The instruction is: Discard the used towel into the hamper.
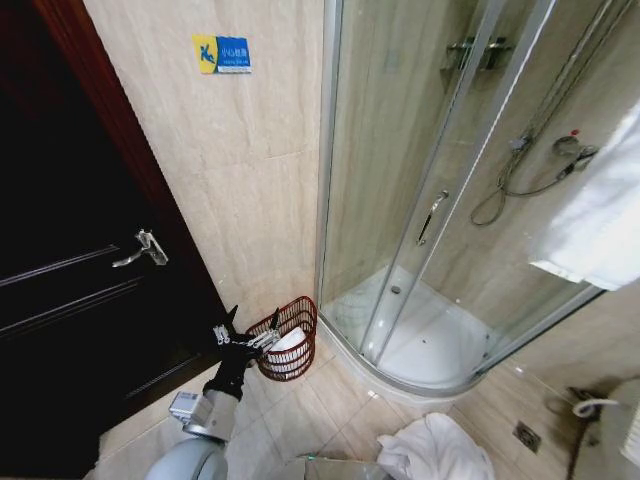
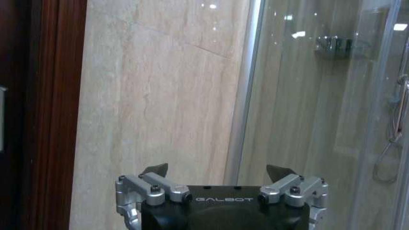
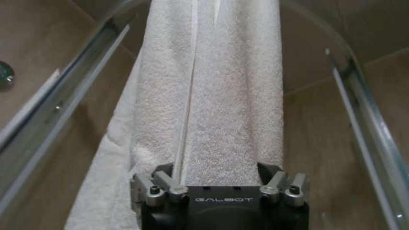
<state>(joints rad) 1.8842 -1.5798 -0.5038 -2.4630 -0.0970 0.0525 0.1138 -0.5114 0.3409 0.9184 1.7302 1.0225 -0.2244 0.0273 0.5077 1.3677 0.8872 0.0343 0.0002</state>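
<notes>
At the lower left of the head view, the left tool (image 1: 243, 338) hung just beside the rim of the hamper (image 1: 290, 340), its dark fingers spread wide apart and gripping nothing. The left wrist view confirmed this: the left tool's two fingertips (image 2: 156, 169) stood well apart with only the beige tiled wall (image 2: 160, 96) and the shower glass behind them.

The hamper, a round red-brown wire-mesh basket, stood on the tiled floor (image 1: 300, 420) in the lower centre of the head view, against the wall between the dark door (image 1: 70, 300) and the glass shower enclosure (image 1: 420, 200). Something white lay inside the basket.

In the right wrist view, the right tool (image 3: 217, 179) sat at the bottom centre of the frame, with a white towel (image 3: 217, 96) passing between its fingers and running up the middle of the picture, flanked by the shower's metal rails. The fingers were still wide open on either side of the folded cloth and just starting to close, so the tool did not yet have hold of it. In the head view a white towel (image 1: 600, 210) hung at the right edge of the frame, in front of the shower glass.

Another crumpled white towel (image 1: 430, 450) lay on the floor at the bottom centre-right of the head view, near the curved base of the shower tray (image 1: 430, 345).
</notes>
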